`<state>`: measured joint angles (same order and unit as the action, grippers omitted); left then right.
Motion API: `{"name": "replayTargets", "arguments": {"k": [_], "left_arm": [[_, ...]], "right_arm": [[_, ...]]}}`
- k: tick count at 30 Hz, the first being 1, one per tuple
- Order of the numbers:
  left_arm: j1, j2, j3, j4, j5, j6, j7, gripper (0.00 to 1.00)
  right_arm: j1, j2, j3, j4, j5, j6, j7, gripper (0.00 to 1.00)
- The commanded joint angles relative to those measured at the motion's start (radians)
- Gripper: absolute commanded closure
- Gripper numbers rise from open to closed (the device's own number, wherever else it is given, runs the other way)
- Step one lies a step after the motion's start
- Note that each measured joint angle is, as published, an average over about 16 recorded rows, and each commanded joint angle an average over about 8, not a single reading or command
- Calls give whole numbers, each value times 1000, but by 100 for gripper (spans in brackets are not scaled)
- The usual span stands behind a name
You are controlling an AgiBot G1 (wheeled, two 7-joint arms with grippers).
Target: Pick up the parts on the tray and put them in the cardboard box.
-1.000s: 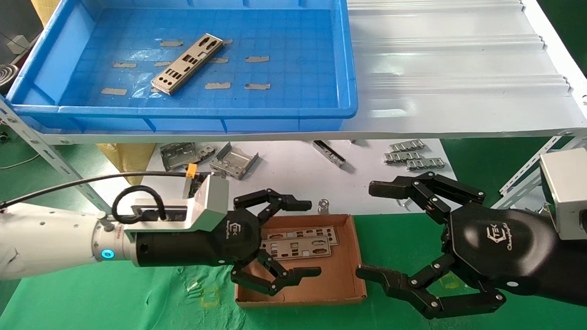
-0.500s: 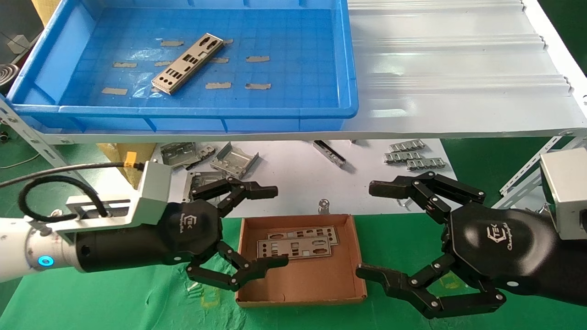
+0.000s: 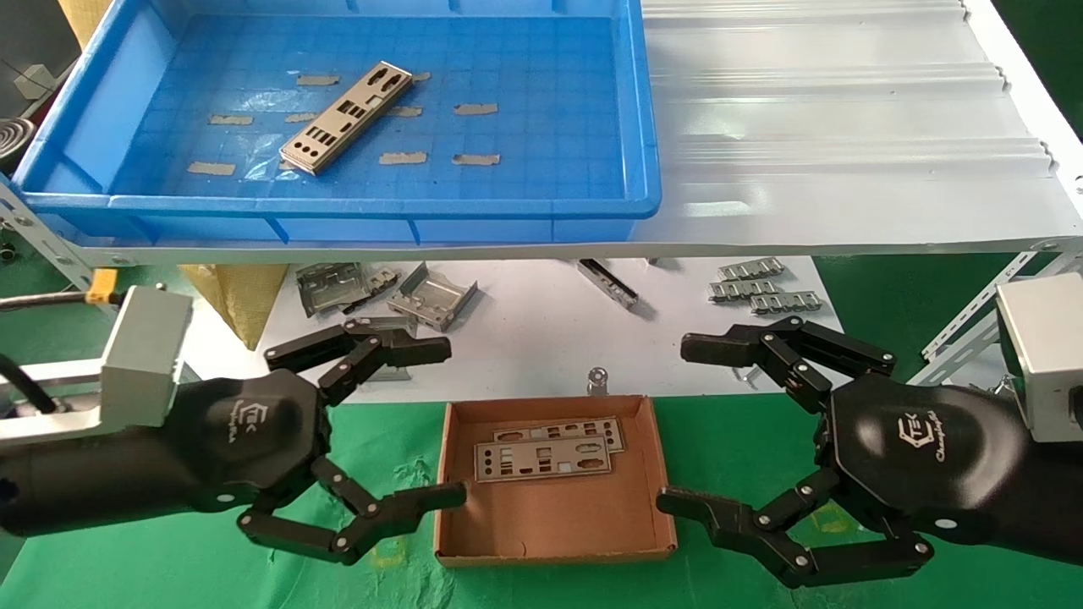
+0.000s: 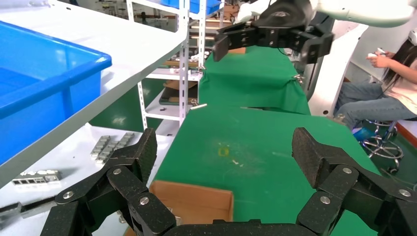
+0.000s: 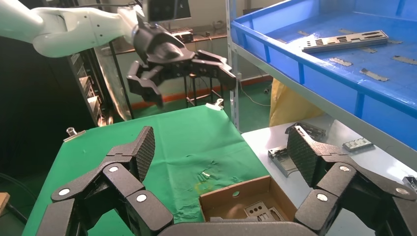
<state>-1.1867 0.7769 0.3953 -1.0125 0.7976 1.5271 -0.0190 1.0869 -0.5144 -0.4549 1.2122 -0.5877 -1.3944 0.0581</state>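
The left tool [image 3: 440,423] hangs just off the left side of the cardboard box [image 3: 554,516], with its black fingers [image 3: 398,348] spread wide apart and nothing between them. One lower finger tip sits right at the box's left wall. The right tool [image 3: 677,423] waits off the right side of the box, also spread wide and holding nothing. The box sits on the green cloth [image 3: 152,567] at the front, close to the edge of the white tabletop [image 3: 541,330]. Inside it, near the back wall, two flat metal plates [image 3: 546,452] lie one on top of the other. One more plate [image 3: 345,117] lies at a slant on the floor of the blue tray [image 3: 592,203], left of the middle, among bits of tan tape [image 3: 474,108]. The tray sits at the left end of the white shelf [image 3: 846,127] above. On the tabletop under the shelf lie bent grey brackets [image 3: 431,296] near the back left and small ribbed strips [image 3: 757,288] near the back right.
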Motion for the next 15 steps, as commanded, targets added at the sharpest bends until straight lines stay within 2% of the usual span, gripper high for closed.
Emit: {"name": "replayTargets", "arguments": {"k": [1, 15], "left_arm": [[15, -23, -16, -37, -9, -4, -23, 0], [113, -168, -117, -278, -68, -31, -168, 0]], "right_arm": [[0, 0, 0, 0, 0, 0, 0, 0], [0, 0, 0, 0, 0, 0, 0, 0]]}}
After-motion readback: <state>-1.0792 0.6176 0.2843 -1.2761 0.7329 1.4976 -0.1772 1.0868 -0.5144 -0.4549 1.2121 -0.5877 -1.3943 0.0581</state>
